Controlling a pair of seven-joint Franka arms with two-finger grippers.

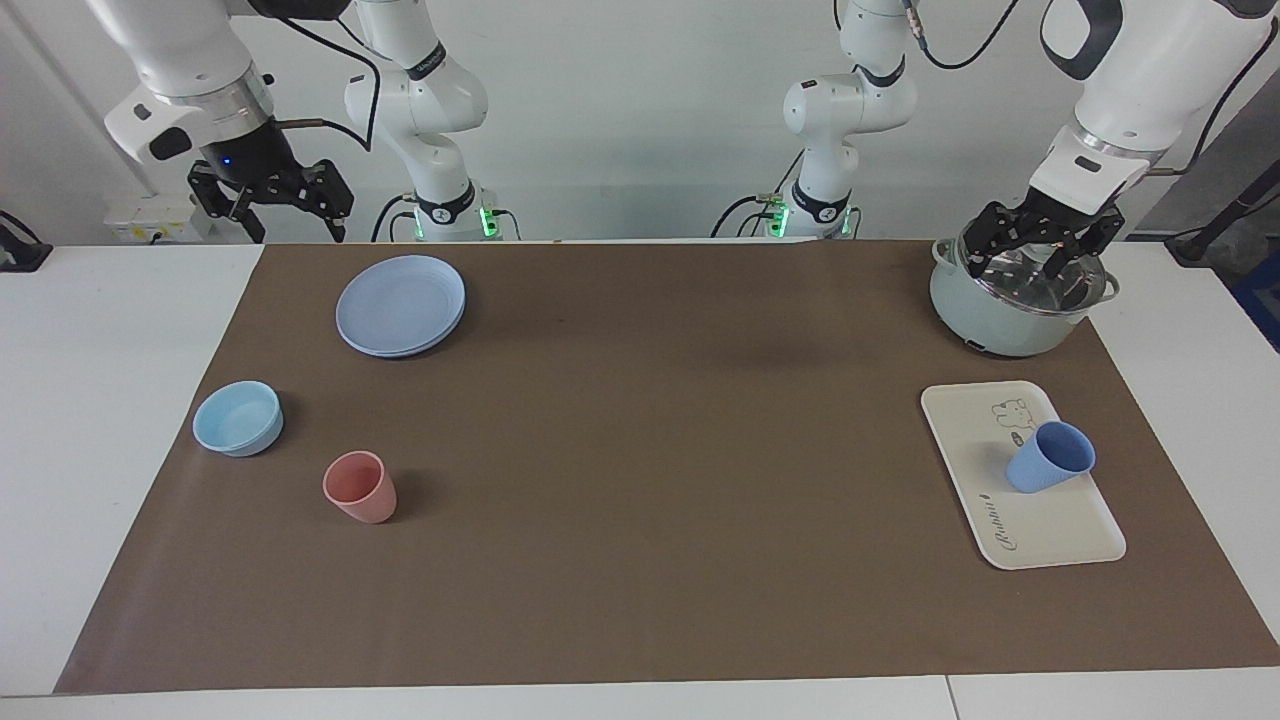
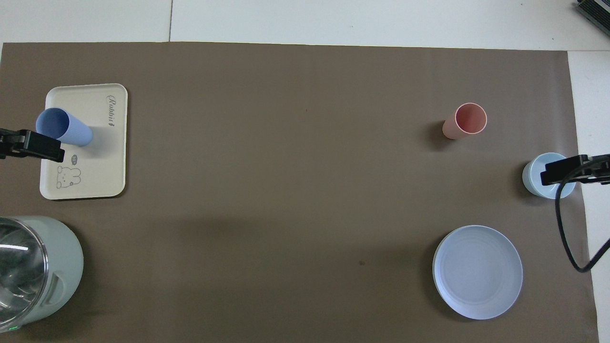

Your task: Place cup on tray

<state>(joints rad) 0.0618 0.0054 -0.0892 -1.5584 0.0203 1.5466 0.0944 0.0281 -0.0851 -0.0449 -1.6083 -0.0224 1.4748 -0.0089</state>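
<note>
The cup (image 1: 1049, 457) stands upright on the tray (image 1: 1060, 525). The left gripper (image 1: 1040, 262), near the tray, and the right gripper (image 1: 290, 215) are wide open, empty.

The cup (image 1: 1049, 457) stands upright on the tray (image 1: 1050, 520); both tools hang raised with fingers spread, holding nothing.

two cups (image 1: 1048, 458) (image 1: 360, 486), one tray (image 1: 1050, 525), one plate (image 1: 400, 305), one bowl (image 1: 238, 418), seemingly one lidded pot (image 1: 1015, 300)
</note>
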